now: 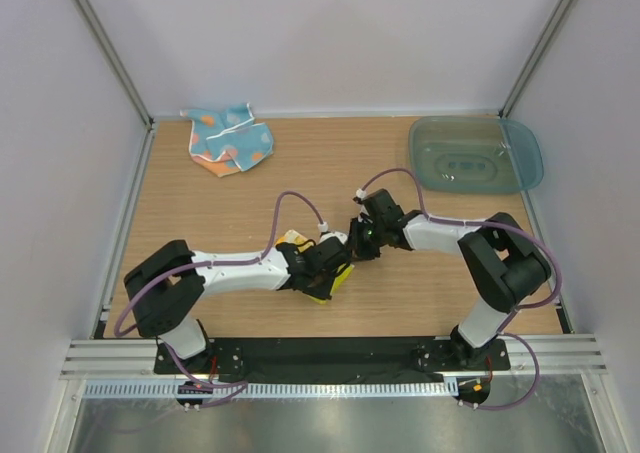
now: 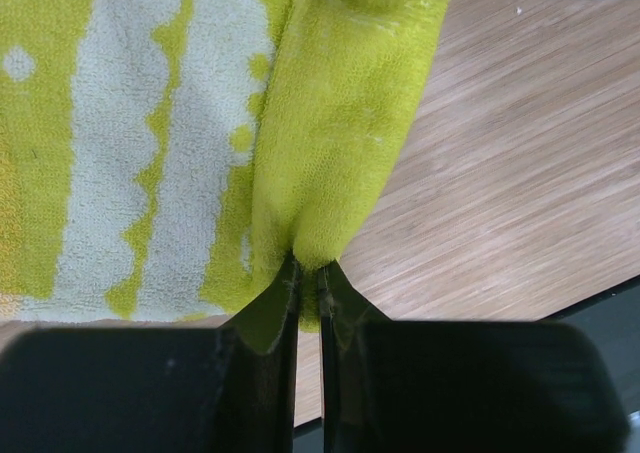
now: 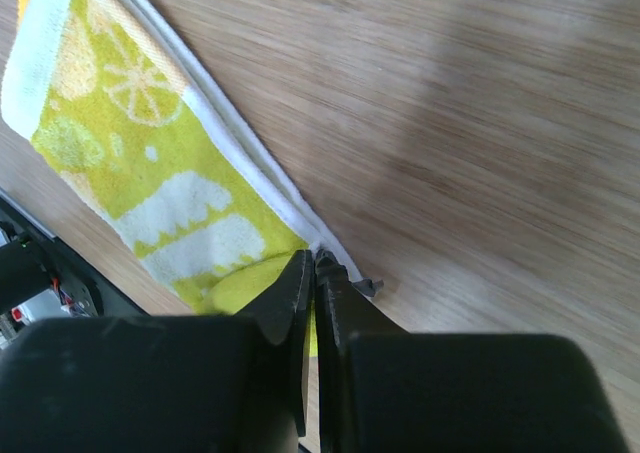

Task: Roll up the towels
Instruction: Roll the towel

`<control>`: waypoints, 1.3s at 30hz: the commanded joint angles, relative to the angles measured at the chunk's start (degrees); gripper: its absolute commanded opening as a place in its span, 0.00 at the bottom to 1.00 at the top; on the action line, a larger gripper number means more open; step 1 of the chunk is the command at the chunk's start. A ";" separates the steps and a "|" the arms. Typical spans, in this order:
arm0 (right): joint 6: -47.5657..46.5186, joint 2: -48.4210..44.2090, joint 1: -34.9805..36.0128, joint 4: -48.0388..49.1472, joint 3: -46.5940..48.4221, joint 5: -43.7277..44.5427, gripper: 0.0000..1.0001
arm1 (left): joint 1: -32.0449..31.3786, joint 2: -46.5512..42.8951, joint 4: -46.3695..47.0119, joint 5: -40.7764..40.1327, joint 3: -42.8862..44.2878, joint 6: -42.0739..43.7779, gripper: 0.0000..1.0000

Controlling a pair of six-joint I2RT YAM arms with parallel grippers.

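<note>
The yellow towel [image 1: 336, 284] lies near the table's front middle, mostly hidden under both wrists in the top view. My left gripper [image 1: 337, 260] is shut on a pinched fold of this yellow towel [image 2: 335, 123]; the fold bunches up between the fingertips of the left gripper [image 2: 308, 269]. My right gripper [image 1: 357, 244] meets it from the right. In its wrist view the right gripper [image 3: 318, 260] is shut on the white-hemmed edge of the yellow towel [image 3: 150, 173]. The light blue towel [image 1: 230, 139] lies crumpled at the back left, away from both grippers.
A translucent teal tray [image 1: 520, 158] stands at the back right corner. Frame posts and white walls close in the table on three sides. A black base rail [image 1: 320, 355] runs along the near edge.
</note>
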 commanded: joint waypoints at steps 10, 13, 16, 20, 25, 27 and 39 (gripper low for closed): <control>1.51 2.02 0.21 9.06 -6.09 0.42 0.17 | 0.30 -2.95 -0.17 1.75 -1.36 -0.64 0.03; 0.02 0.09 0.04 3.36 -3.90 3.83 0.43 | 0.38 -3.12 -0.08 3.06 -0.65 -0.64 0.03; -1.21 -2.46 -1.01 -2.53 -0.47 7.61 0.63 | 0.47 -3.39 0.01 4.38 0.05 -0.73 0.03; -1.39 -5.98 -5.31 -8.24 3.48 10.61 0.72 | 1.17 -3.74 1.76 7.28 0.05 -1.60 0.03; -1.74 -10.02 -7.87 -13.70 5.25 13.16 0.75 | 3.10 -4.26 7.37 15.96 -1.35 -4.67 0.02; -1.65 -10.90 -8.31 -14.75 5.08 13.43 0.75 | 4.85 -4.70 10.62 18.96 -2.05 -6.17 0.02; -0.60 -17.06 -8.32 -17.57 2.79 10.36 0.75 | 16.90 -9.10 32.68 37.86 -15.41 -25.15 0.01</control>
